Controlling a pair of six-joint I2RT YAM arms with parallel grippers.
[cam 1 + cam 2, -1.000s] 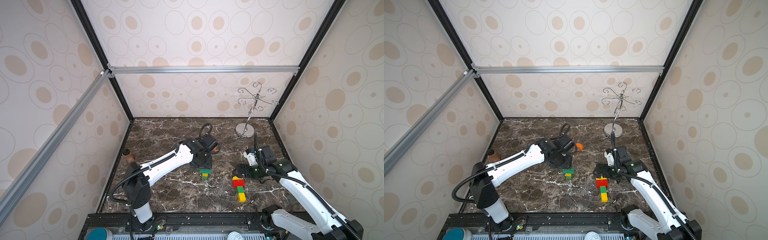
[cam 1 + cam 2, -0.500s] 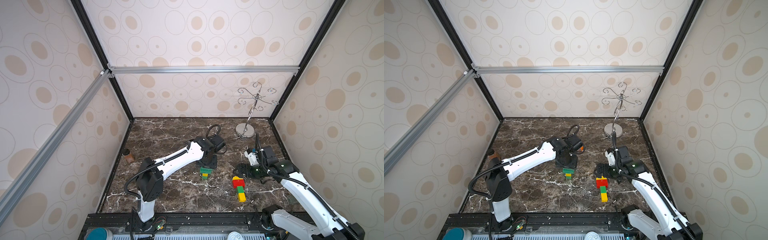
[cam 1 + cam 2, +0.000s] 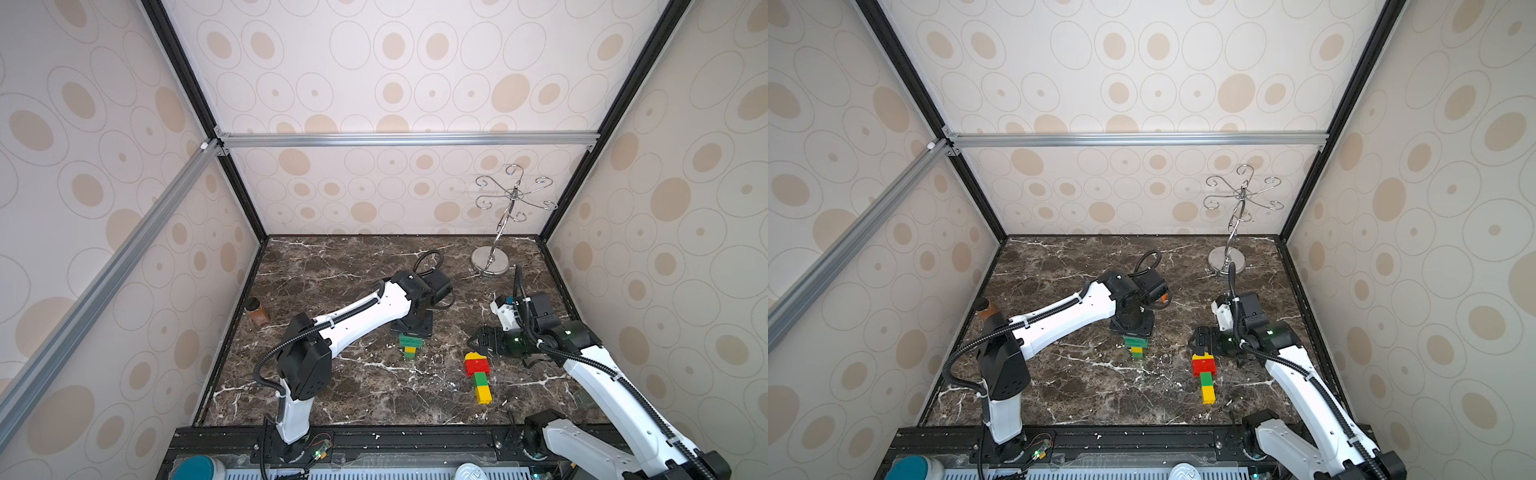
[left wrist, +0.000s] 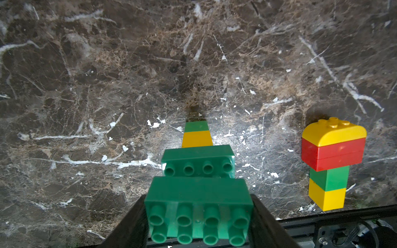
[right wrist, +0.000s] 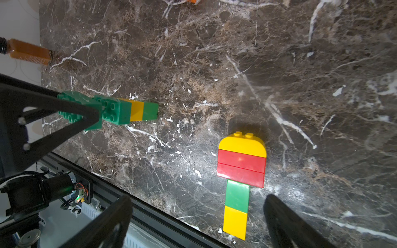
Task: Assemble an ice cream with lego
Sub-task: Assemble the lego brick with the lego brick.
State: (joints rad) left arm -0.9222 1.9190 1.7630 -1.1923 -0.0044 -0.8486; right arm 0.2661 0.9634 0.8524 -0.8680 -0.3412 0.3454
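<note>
Squarely, left end effector [image 4: 198, 216] clamps studded green brick [image 4: 198, 193] (oblong); right end effector [image 5: 197, 206] wide.

Cream walls [image 3: 395, 62] printed with beige ovals inside thin grey rings close the cell on three sides. Black posts [image 3: 195, 104] run up the corners. A silver aluminium rail [image 3: 407, 139] crosses the back wall and meets a second rail [image 3: 104, 270] along the left wall. The bench [image 3: 332, 266] is dark brown marble with white veins and pale flecks, and light glares off it in the wrist views. A chrome hook stand [image 3: 490, 262] rises near its far right corner.
</note>
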